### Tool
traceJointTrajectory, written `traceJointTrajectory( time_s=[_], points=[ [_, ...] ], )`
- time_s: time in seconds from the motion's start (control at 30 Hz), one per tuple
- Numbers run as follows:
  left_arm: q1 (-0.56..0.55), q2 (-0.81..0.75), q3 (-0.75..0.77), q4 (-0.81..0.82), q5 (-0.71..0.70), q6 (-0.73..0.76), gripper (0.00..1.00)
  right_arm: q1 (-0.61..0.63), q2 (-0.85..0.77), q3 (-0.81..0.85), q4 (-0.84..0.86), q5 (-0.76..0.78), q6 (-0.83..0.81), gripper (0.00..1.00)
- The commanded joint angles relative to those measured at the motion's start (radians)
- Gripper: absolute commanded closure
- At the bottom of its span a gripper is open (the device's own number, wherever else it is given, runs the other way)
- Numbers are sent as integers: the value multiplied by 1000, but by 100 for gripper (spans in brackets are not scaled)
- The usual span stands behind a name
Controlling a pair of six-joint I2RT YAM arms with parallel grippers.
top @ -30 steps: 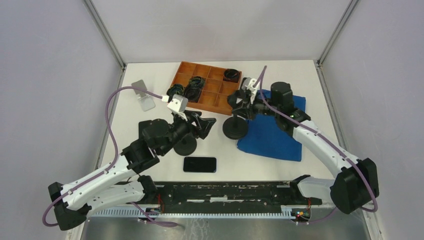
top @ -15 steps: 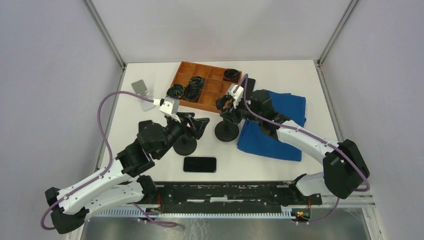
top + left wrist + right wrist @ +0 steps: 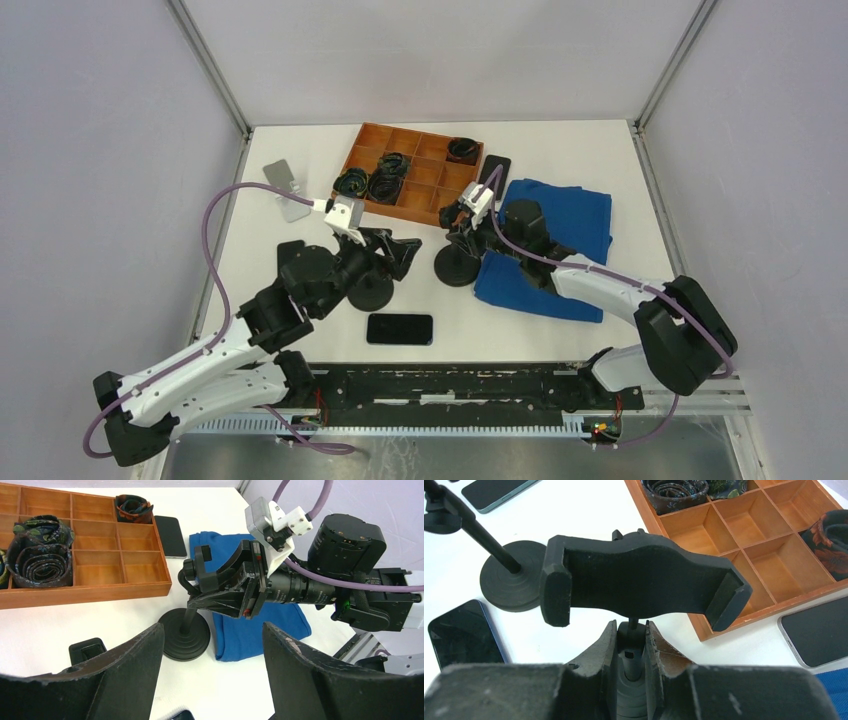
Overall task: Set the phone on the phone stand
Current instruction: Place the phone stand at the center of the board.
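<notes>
Now the stand [image 3: 455, 268] has been drawn slightly toward 9 o'clock, its stem clamped by the narrow right jaws; the left jaws are held wide, empty. The phone [image 3: 400, 328], ungrasped, is found flat at 6 o'clock on the surface [image 3: 580, 140].

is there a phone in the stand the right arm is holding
No, the phone stand has nothing between its clamp arms, while a phone lies flat off to its left.
</notes>
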Motion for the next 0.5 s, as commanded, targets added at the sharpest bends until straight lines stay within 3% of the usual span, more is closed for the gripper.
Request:
traceJointTrajectory(
  time_s=[0.0,0.23,0.47],
  points=[
    [-1,-7,-5,34,-4,-34,22,5,-47,-36,44,-50,-59,75],
    [-2,-18,-15,67,36,-50,22,4,-99,-45,-57,-123,-209,45],
    [-2,-5,-9,133,134,-66,17,-71,-143,-2,-218,-237,-393,9]
  ],
)
